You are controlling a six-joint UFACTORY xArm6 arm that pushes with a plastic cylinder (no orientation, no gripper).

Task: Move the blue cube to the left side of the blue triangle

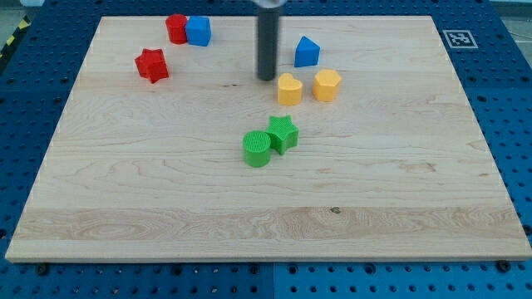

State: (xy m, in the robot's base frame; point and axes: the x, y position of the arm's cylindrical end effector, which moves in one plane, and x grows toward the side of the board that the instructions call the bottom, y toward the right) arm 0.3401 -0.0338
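Observation:
The blue cube (199, 31) sits near the view's top left, touching a red cylinder (176, 28) on its left. The blue triangle (307, 52) sits right of the top centre. My tip (266, 78) is the lower end of a dark rod coming down from the view's top. It stands between the two blue blocks, well right of and below the cube, and left of and slightly below the triangle. It touches no block.
A red star (152, 65) lies at the left. A yellow heart-like block (289, 89) and a yellow hexagon (327, 85) lie just right of my tip. A green cylinder (258, 149) and a green star (283, 133) touch near the centre. The wooden board (125, 208) lies on a blue pegboard.

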